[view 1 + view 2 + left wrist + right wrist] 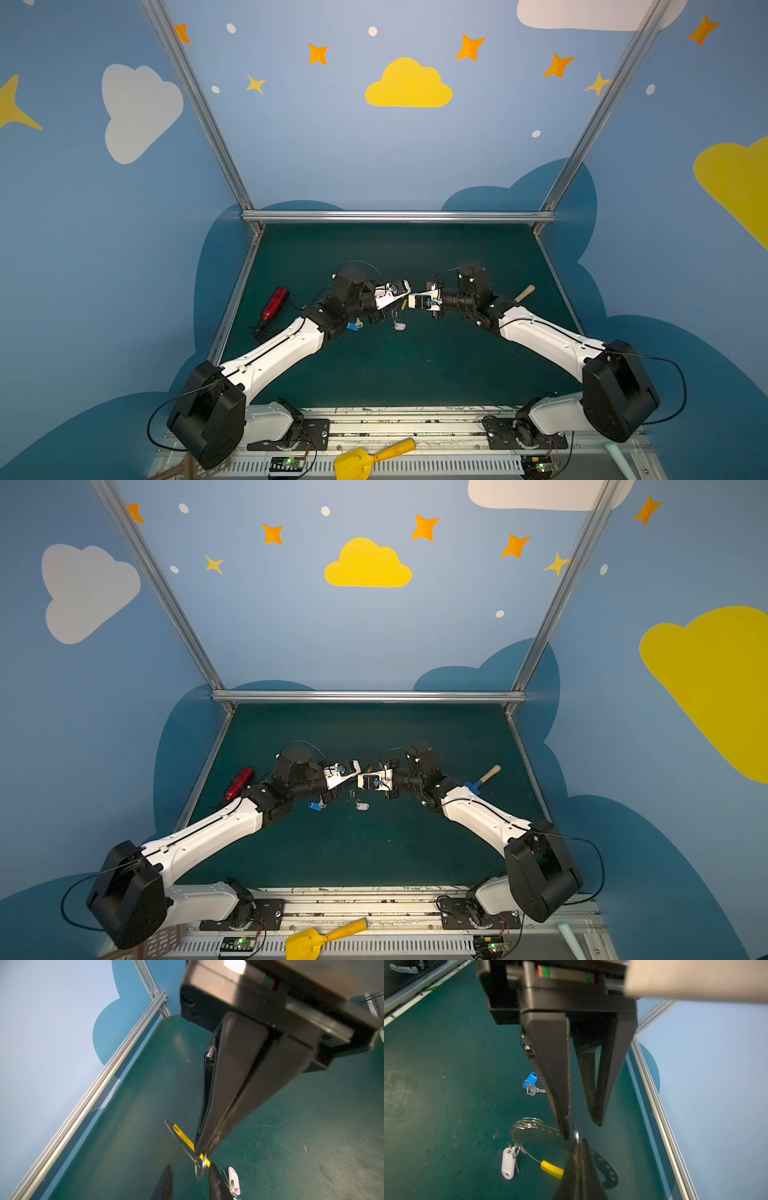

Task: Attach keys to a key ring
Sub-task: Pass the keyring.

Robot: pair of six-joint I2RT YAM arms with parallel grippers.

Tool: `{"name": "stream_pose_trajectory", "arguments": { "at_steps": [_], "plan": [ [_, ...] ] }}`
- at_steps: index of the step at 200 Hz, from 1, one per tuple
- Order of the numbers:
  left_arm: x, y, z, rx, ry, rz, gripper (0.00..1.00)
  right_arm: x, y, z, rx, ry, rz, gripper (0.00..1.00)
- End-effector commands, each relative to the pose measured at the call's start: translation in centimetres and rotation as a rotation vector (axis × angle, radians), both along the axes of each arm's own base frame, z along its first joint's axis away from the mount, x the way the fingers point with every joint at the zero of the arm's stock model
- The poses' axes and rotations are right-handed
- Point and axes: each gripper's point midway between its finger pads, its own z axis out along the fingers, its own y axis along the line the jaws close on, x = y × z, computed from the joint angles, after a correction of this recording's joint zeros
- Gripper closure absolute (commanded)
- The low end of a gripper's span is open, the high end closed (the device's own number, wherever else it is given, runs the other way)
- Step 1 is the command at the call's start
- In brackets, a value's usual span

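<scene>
Hoop first: we counted one key ring (537, 1136), a thin dark-grey band with small holes and one yellow sleeve (552, 1168). It was lifted off the table (415, 365) between the two arms.

Of keys we counted two. One white oval fob (507, 1163) hung below the hoop on small silver split rings (529, 1122); whether it brushed the table we could not tell. One silver key with a blue tag (532, 1084) lay flat on the table, apart from the hoop. In both top views that key (352, 326) (316, 805) lay just beside the left arm's wrist.

We saw two hands, tip to tip. The right hand (204, 1150) was fully closed, its tips pinched on a small silver split ring. The left hand (581, 1130) stood partly open, its two fingers clearly apart. One fingertip (565, 1135) touched the hoop's band, and one split ring sat in the gap, where we saw nothing clamped.

Farther out, one red gadget (275, 303) lay near the table's left edge, and one wooden-handled tool (486, 776) lay behind the right arm.
</scene>
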Motion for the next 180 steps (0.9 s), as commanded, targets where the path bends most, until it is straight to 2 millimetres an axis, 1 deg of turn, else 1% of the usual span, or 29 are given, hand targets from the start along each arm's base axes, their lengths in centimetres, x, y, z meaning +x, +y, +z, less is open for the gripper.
{"name": "stream_pose_trajectory", "arguments": {
  "at_steps": [1, 10, 35, 61, 79, 88, 101, 117, 129, 141, 151, 180],
  "plan": [
    [0.1, -0.7, 0.8, 0.001, -0.016, -0.029, 0.74, -0.3, 0.0, 1.7, 0.031, 0.003, 0.018, 1.00],
    [0.0, -0.8, 0.8, 0.002, -0.014, -0.038, 0.76, -0.3, 0.0, 1.7, 0.030, 0.006, 0.021, 1.00],
    [-0.2, -1.2, 1.0, -0.003, -0.014, -0.055, 0.90, -0.3, -0.1, 1.8, 0.031, 0.014, 0.020, 1.00],
    [-0.4, -1.5, 0.9, -0.002, 0.002, -0.077, 0.96, -0.1, -0.1, 2.3, 0.042, 0.025, 0.014, 1.00],
    [-0.5, -1.6, 1.4, -0.019, 0.000, -0.079, 0.96, 0.0, -0.2, 2.7, 0.058, 0.051, 0.010, 1.00],
    [-0.4, -1.6, 1.9, -0.041, -0.005, -0.069, 0.96, 0.4, -0.5, 2.9, 0.072, 0.088, -0.020, 1.00],
    [-0.4, -1.6, 2.4, -0.075, -0.010, -0.067, 0.96, 1.3, -1.1, 3.1, 0.108, 0.158, -0.075, 0.91],
    [-0.6, -1.5, 2.9, -0.118, 0.014, -0.077, 0.96, 1.6, -1.8, 3.3, 0.147, 0.213, -0.078, 0.81],
    [-0.7, -1.4, 3.3, -0.152, 0.027, -0.083, 0.96, 1.9, -2.3, 3.3, 0.173, 0.251, -0.086, 0.79],
    [-0.7, -1.3, 3.8, -0.193, 0.036, -0.089, 0.96, 1.8, -2.6, 3.2, 0.194, 0.281, -0.072, 0.76],
    [-0.7, -1.3, 4.1, -0.219, 0.042, -0.091, 0.96, 1.7, -2.8, 3.5, 0.214, 0.309, -0.055, 0.74],
    [-0.7, -1.3, 4.8, -0.279, 0.049, -0.102, 0.96, 1.0, -2.6, 3.9, 0.239, 0.377, -0.003, 0.73]
  ]
}}
